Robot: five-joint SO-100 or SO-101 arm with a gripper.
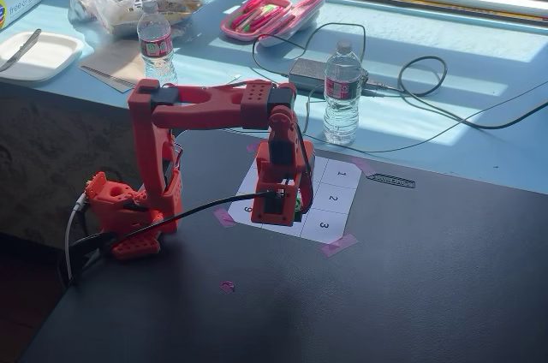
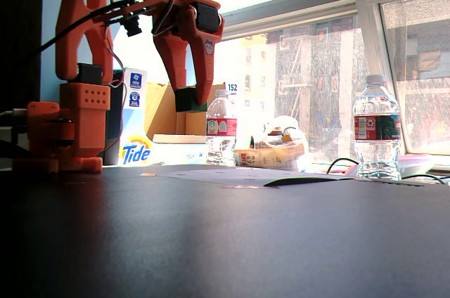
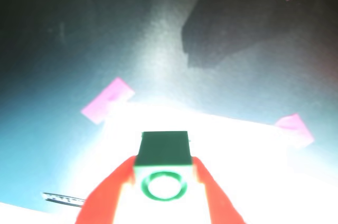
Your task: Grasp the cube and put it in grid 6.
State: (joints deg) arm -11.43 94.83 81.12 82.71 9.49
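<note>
On a dark table (image 1: 411, 277) by sunlit windows (image 2: 337, 52), the gripper (image 3: 163, 182) pinches the cube (image 3: 163, 163).

Hard daylight from the wide glass window (image 2: 337, 52) silhouettes the orange plastic arm (image 2: 105, 66); in the wrist view, the white numbered paper sheet (image 3: 248, 150) is overexposed and soft.

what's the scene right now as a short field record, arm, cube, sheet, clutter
arm: orange printed arm, bent down over the sheet
gripper: gripper shut on the cube, seen in the wrist view
cube: small green cube with a ring mark, held between the orange fingers, off the table
sheet: white numbered paper sheet taped with pink scraps; 1, 2, 3, 9 readable
grid 6: hidden behind the gripper
clutter: two clear plastic water bottles
</note>
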